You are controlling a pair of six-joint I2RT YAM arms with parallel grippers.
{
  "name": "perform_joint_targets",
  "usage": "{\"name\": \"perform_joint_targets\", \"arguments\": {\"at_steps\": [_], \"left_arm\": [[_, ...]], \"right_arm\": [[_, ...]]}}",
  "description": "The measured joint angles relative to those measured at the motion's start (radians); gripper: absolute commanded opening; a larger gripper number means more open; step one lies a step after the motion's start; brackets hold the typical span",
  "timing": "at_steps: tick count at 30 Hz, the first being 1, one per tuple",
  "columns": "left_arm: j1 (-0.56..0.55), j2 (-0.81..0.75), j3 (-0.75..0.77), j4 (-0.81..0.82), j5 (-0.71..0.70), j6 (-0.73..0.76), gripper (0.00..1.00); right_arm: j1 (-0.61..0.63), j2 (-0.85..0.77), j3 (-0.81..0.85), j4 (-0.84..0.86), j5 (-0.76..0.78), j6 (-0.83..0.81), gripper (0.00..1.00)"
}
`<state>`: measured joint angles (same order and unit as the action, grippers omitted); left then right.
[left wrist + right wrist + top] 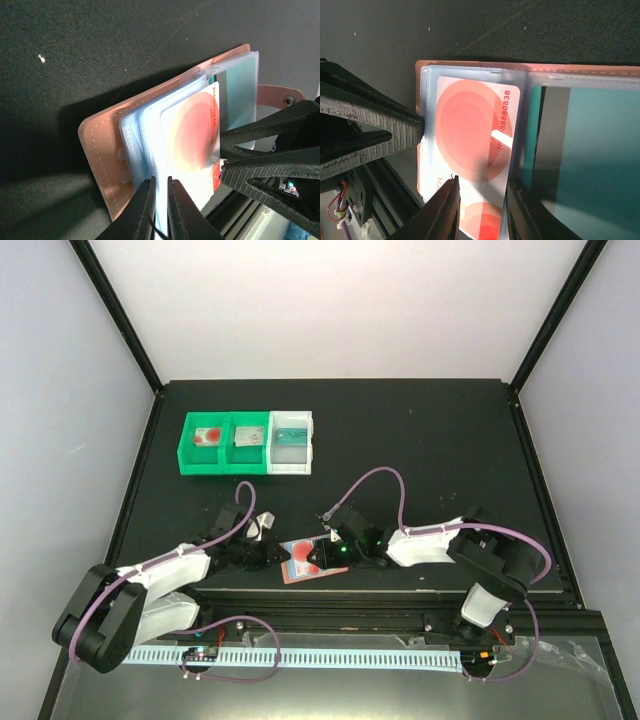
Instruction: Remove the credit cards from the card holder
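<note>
while the left gripper (160, 180) has its fingers pressed almost together on the sleeve edge of the holder (100, 145), pinning it open on the table, the right gripper (483, 181) sits at the opposite edge with jaws partly spread, tips over the near end of the white card (470, 125). that gap is far wider than a card is thick, so i read it as gripping nothing. white card looks part way out of its sleeve, directly ahead of the right tips; teal card (590, 150) sits in the next pocket, off to that tool's right. holder lies flat between the two tools. bins (225, 468) well beyond both tools already have cards in them, so my guess is mid-task: step in hand is getting a hold on the white card. next move calls for one right finger under the card's free edge, one on top, close, then pull straight away from the left gripper along the sleeve. risk: a sleeve leaf gets nipped with the card and the holder drags
</note>
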<state>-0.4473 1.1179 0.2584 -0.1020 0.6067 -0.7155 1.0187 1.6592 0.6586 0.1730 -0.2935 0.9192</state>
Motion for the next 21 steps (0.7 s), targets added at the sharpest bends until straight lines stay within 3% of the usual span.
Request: {"name": "perform_joint_targets", "arguments": {"at_steps": [7,21], "left_arm": [[0.000,0.021,0.000,0.018,0.000,0.000,0.08],[0.000,0.036,0.000,0.024,-0.008,0.006,0.06]], "right_arm": [[0.000,0.002,-0.003,0.008,-0.001,0.003,0.22],[0.000,0.002,-0.020,0.037,-0.005,0.008,0.22]]}}
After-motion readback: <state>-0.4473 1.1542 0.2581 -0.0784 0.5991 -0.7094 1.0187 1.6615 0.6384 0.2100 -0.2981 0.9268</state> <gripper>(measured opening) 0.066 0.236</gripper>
